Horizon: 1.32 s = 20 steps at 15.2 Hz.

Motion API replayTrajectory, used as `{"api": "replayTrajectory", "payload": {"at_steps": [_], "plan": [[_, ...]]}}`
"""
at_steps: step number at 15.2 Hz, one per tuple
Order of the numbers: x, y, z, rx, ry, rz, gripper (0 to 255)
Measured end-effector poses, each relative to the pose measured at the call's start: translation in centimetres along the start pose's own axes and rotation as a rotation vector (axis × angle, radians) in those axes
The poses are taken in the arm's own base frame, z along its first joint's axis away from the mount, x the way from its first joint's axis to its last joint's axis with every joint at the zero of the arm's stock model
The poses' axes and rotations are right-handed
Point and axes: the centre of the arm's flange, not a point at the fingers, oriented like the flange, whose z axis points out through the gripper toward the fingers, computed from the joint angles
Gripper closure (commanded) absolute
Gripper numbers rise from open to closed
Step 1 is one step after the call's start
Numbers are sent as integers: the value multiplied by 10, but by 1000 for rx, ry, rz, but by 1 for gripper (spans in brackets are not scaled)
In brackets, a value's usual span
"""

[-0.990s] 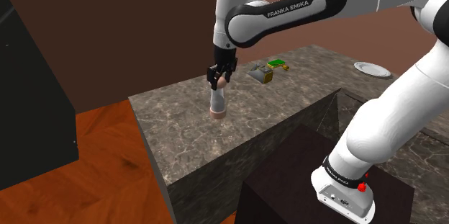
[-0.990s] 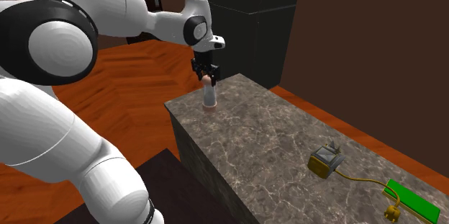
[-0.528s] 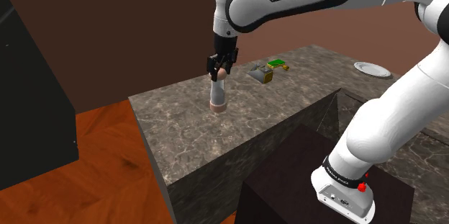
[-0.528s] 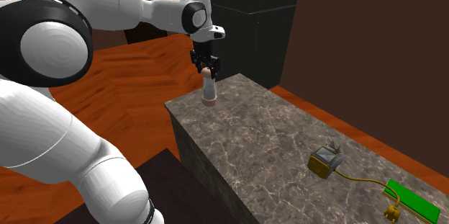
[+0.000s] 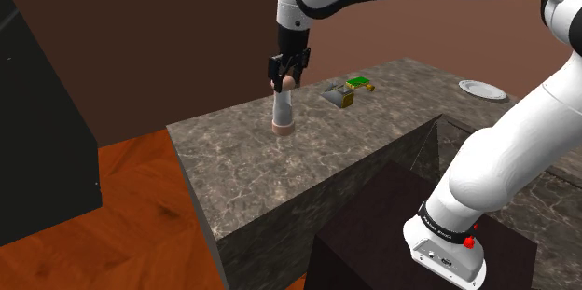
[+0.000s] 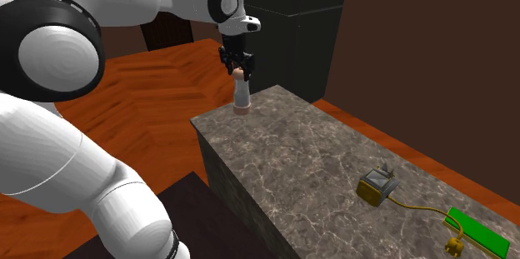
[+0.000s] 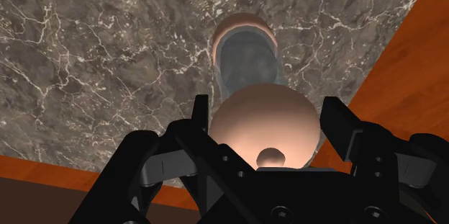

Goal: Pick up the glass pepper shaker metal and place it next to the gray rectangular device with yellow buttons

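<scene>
The all-black two-finger gripper [image 5: 287, 77] points straight down, its jaws pinching the rounded copper-pink cap of a tall clear glass pepper shaker [image 5: 283, 111] with a matching copper-pink base. The pepper shaker hangs upright over the dark veined marble counter [image 5: 373, 134], its base seemingly just clear of the surface. In the shoulder view, the grey rectangular device [image 5: 338, 97] with yellow buttons lies well apart at about three o'clock from it, and a flat green board [image 5: 358, 83] sits just beyond the device.
</scene>
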Motion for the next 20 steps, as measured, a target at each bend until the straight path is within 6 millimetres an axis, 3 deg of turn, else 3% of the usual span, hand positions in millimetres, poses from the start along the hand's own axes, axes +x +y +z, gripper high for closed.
{"api": "replayTrajectory", "payload": {"at_steps": [18,20], "plan": [[7,-1,-94,0,0,0,255],[9,15,-99,0,0,1,255]]}}
